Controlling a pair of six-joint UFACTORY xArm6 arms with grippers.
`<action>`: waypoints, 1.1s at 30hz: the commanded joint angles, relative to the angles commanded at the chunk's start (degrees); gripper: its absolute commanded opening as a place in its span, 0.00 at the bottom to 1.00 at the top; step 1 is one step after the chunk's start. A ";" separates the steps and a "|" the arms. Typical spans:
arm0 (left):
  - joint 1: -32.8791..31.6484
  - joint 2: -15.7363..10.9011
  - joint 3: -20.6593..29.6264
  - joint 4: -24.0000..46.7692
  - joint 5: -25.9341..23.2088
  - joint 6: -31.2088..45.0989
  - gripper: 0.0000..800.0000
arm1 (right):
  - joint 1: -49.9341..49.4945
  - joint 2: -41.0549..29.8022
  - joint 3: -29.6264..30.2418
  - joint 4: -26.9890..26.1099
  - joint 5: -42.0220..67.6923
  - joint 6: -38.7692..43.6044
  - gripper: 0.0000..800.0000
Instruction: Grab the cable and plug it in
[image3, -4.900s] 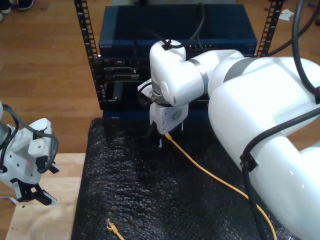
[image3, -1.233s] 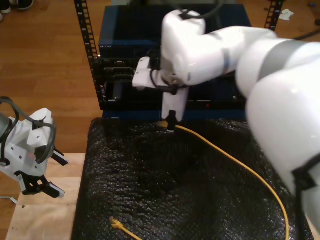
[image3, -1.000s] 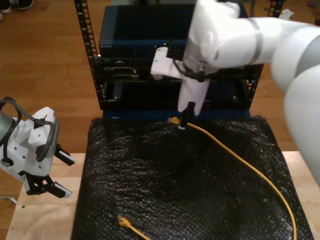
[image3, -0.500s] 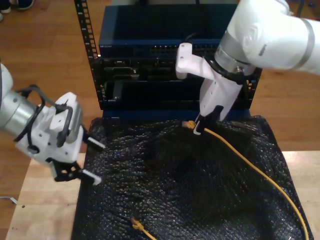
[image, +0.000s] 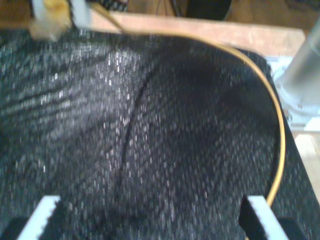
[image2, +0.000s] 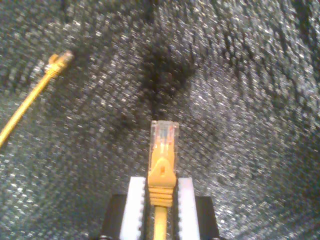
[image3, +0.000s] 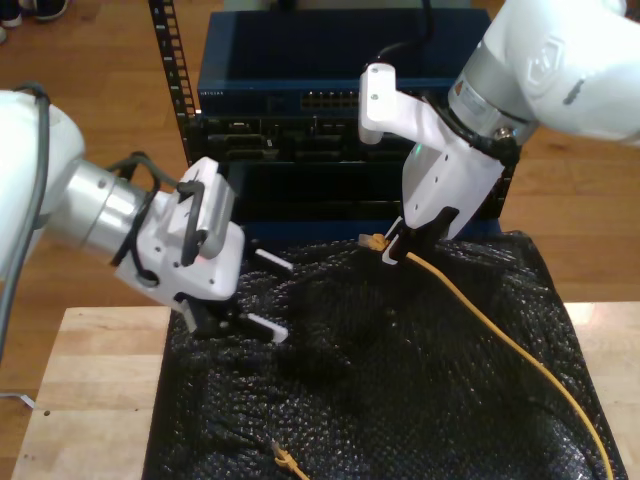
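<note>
The yellow-orange cable (image3: 500, 330) runs across the black mat from the exterior view's lower right up to the rack's foot. My second gripper (image3: 392, 255) is shut on it just behind its plug (image3: 374, 242), which it holds above the mat. In the second wrist view the clear-tipped plug (image2: 163, 145) sticks out between the white pads of my second gripper (image2: 161, 200). The cable's other plug (image3: 283, 460) lies loose on the mat (image2: 59, 61). My first gripper (image3: 278, 297) hovers open over the mat at the exterior view's left, fingers (image: 47, 210) spread wide, the cable (image: 280, 135) curving ahead.
A dark equipment rack (image3: 300, 150) with a blue switch and its port row (image3: 330, 100) stands behind the black bubble mat (image3: 400, 400). The mat covers a wooden table (image3: 85, 400). A metal arm base (image: 305, 70) stands beside the mat.
My first arm swung in from the exterior view's left over the mat. My second gripper carried the plug toward the exterior view's right. The loose plug end slid along the mat.
</note>
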 joint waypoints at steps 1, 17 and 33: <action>-0.44 0.35 -0.35 -0.26 0.00 -0.09 1.00 | 0.00 -0.18 0.00 0.09 0.09 -0.09 0.00; -2.73 1.76 -2.37 -7.03 -0.09 -0.26 1.00 | -0.88 -2.55 -0.09 1.85 2.55 0.00 0.00; -4.31 2.55 -5.19 -9.76 0.18 -0.09 0.99 | -0.79 -4.13 0.00 4.22 4.13 0.00 0.00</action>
